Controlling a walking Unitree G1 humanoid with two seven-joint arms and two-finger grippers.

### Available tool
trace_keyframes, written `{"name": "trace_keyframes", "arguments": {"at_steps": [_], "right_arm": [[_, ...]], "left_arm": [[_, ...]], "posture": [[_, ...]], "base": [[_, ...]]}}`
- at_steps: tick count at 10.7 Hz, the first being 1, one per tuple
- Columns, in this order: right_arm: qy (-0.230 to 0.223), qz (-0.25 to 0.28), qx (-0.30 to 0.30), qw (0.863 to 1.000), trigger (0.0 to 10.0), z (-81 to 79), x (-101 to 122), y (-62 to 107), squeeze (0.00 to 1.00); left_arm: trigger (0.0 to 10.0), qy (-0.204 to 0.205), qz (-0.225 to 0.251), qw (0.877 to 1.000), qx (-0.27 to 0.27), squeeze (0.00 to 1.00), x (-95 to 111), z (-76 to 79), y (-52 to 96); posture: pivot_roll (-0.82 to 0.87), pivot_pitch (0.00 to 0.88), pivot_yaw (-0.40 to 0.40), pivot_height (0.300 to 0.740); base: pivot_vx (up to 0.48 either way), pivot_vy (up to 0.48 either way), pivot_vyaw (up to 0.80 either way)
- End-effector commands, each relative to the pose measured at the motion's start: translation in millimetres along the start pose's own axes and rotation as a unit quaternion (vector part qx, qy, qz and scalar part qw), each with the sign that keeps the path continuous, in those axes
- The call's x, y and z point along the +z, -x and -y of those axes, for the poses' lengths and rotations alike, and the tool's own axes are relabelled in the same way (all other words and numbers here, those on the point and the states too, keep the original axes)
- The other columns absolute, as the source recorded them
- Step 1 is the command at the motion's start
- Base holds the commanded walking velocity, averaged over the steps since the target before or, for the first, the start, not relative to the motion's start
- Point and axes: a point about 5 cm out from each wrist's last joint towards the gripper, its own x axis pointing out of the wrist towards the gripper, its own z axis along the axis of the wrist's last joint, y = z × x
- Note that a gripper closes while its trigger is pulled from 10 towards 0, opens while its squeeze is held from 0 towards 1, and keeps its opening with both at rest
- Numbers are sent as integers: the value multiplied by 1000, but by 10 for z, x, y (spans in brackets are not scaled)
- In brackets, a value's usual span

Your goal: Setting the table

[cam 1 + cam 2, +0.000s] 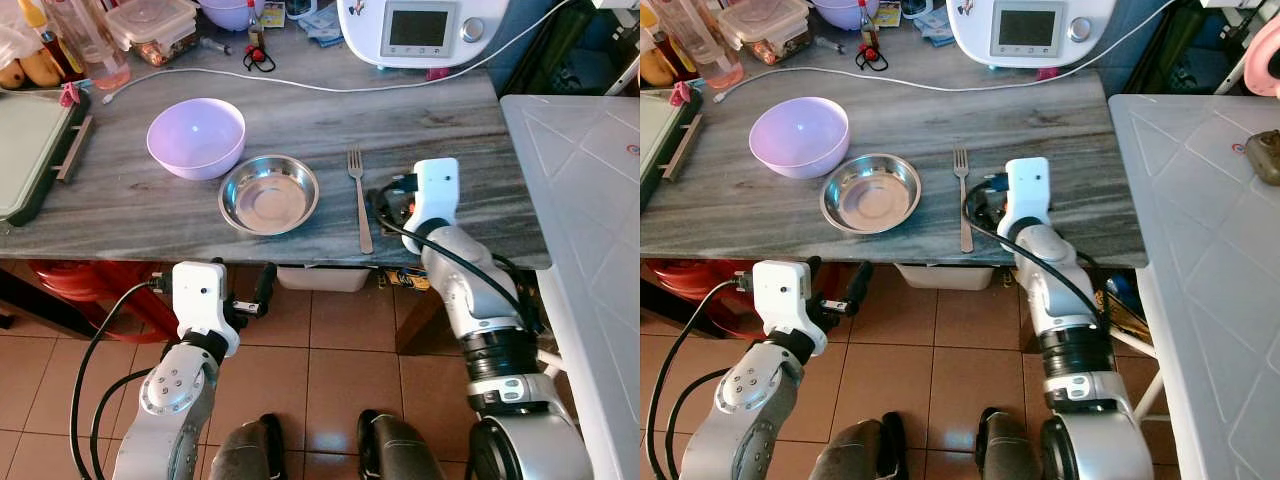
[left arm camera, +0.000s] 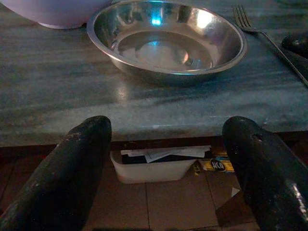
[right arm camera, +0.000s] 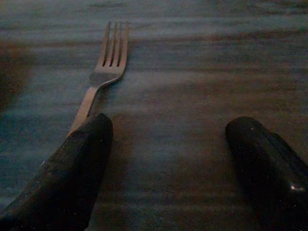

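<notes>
Right gripper (image 3: 168,159): low over the grey marbled tabletop (image 1: 470,130), fingers spread wide and holding nothing; the fork (image 1: 358,196) lies just beside its one finger (image 3: 72,168), tines pointing away toward the back of the table, handle running to the front edge. Left gripper (image 2: 163,163): a little above tabletop height and in front of the table edge, over the tiled floor (image 1: 330,380), fingers likewise wide and empty, aimed at the steel dish. Steel dish (image 1: 269,193): upright near the front edge, left of the fork and apart from it. Lilac bowl (image 1: 196,137): behind and left of the dish, rims very near or touching; which cannot be told. Further back: white kitchen appliance with a screen (image 1: 410,30), a white cable (image 1: 300,85) trailing across the top, lidded food containers (image 1: 152,25), and a green board (image 1: 30,150) at the left edge. White side surface (image 1: 590,220) to the right. Judged state: dish and fork look laid out as a place setting. Risks: the fork handle ends close to the edge, so a sideways brush from the right finger could skate it off; the left gripper moving forward could nudge the dish.
</notes>
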Motion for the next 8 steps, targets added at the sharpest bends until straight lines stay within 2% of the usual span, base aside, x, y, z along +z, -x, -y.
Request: {"name": "trace_keyframes", "arguments": {"at_steps": [1, 8], "right_arm": [[-6, -42, 46, 998, 10000, -215, -157, -34, 0], [-12, -35, 65, 997, 10000, -317, -125, -107, 0]], "left_arm": [[10000, 0, -9, 1000, 4, 0, -41, -17, 11], [10000, 0, -8, 1000, 3, 0, -39, -10, -5]], "posture": [[19, 212, 46, 740], [19, 210, 46, 740]], "base": [[0, 0, 0], [0, 0, 0]]}}
